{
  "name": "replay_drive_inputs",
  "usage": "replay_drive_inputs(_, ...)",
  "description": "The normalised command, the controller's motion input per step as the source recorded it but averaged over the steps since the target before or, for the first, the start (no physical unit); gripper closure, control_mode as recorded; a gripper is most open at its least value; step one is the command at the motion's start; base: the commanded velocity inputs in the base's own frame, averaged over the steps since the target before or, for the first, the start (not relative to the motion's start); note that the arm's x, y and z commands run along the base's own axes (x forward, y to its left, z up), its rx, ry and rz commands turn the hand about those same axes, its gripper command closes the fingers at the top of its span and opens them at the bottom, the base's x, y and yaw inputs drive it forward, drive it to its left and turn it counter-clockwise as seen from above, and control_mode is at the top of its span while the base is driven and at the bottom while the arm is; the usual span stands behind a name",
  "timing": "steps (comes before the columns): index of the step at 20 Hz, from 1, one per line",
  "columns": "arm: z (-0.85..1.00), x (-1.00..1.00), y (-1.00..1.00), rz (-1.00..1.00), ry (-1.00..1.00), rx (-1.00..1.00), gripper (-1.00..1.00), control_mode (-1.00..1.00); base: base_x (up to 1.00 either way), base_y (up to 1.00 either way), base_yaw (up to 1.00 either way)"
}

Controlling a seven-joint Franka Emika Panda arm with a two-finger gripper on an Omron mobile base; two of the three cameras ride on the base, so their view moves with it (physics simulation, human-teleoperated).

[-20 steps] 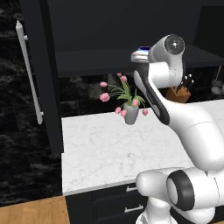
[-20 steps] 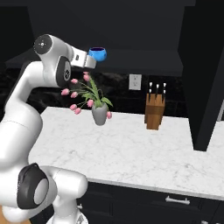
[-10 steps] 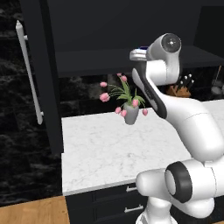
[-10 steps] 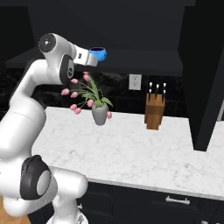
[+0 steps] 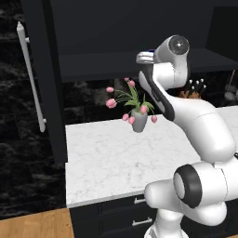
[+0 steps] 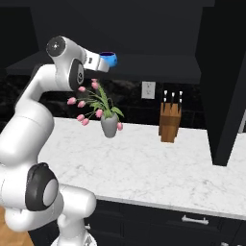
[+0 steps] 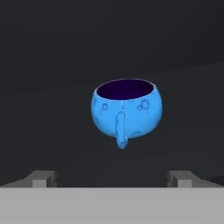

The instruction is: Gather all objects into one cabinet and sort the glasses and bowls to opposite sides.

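Observation:
A small bright blue bowl (image 7: 127,111) with a dark inside and a small handle stands upright on the dark shelf (image 6: 158,67) of the black wall cabinet. My gripper (image 7: 113,179) is open, its fingertips (image 7: 43,178) short of the bowl and not touching it. From the right base the bowl (image 6: 108,58) shows just past the white hand, and the gripper (image 6: 102,61) is level with the shelf edge. From the left base the hand hides most of the bowl (image 5: 151,50). The cabinet's tall door (image 5: 46,93) stands open, with a long white bar handle (image 5: 30,79).
A grey vase of pink tulips (image 6: 108,122) stands on the white marble counter (image 6: 158,173) below the hand. A wooden knife block (image 6: 169,122) sits further right by a wall outlet (image 6: 148,90). Another open black door (image 6: 226,81) hangs at the right. Black drawers (image 5: 121,216) run under the counter.
The arm's upper joints have shifted slightly toward the left. The blue bowl has stayed where it is on the shelf, and the gripper has stayed open.

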Motion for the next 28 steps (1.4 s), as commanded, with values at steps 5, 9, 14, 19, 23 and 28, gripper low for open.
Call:
replay_drive_inputs(5, -0.1, 0.2, -0.07, 0.0, 0.0, 0.0, -1.0, -1.0, 0.0, 0.0, 0.0)
replay_drive_inputs(9, -0.13, 0.17, -0.2, 0.0, 0.0, 0.0, -1.0, -1.0, 0.0, 0.0, 0.0)
replay_drive_inputs(14, -0.11, 0.12, -0.1, 0.0, 0.0, 0.0, -1.0, -1.0, 0.0, 0.0, 0.0)
replay_drive_inputs(19, 0.0, 0.07, 0.0, -0.01, 0.0, 0.0, -1.0, -1.0, 0.0, 0.0, 0.0)
replay_drive_inputs(23, 0.0, 0.19, 0.0, -0.01, 0.0, 0.0, -1.0, -1.0, 0.0, 0.0, 0.0)
replay_drive_inputs(28, 0.0, 0.15, 0.02, -0.01, 0.0, 0.0, -1.0, -1.0, 0.0, 0.0, 0.0)
